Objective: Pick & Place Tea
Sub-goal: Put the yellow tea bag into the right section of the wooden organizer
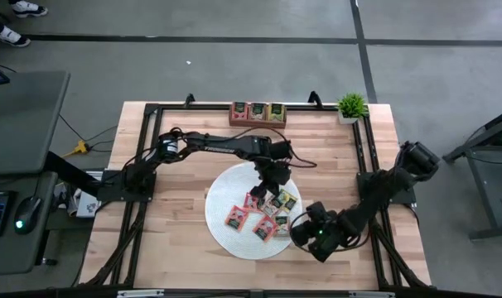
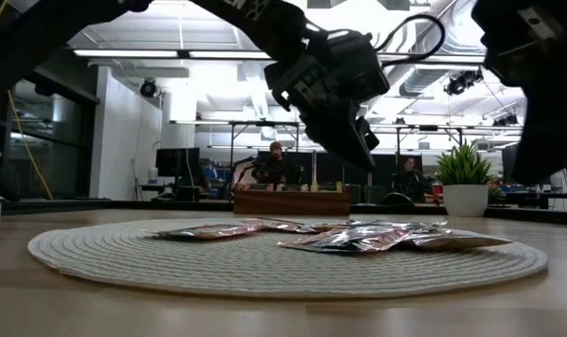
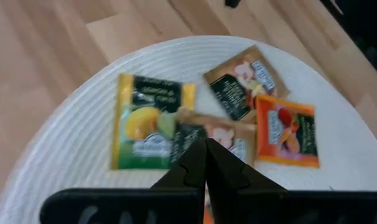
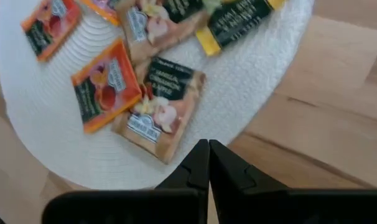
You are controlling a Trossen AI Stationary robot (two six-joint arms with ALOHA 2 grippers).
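Note:
Several flat tea packets (image 1: 267, 211) in red, orange, yellow and brown lie flat on the round white woven mat (image 1: 226, 194) at the table's middle. In the left wrist view I see a yellow-green packet (image 3: 148, 121), two brown ones (image 3: 241, 84) and an orange one (image 3: 287, 130). My left gripper (image 3: 205, 144) is shut and empty; it hangs above the packets at the mat's far right part (image 1: 272, 178) and is clear of them in the low view (image 2: 363, 150). My right gripper (image 4: 208, 146) is shut and empty, over the mat's near right edge (image 1: 313, 232), beside a brown packet (image 4: 160, 109).
A brown three-compartment wooden tray (image 1: 258, 112) holding packets stands at the table's far edge. A small potted plant (image 1: 351, 106) is at the far right. Black frame rails (image 1: 147, 149) run along the table's left and right sides. Bare wood lies around the mat.

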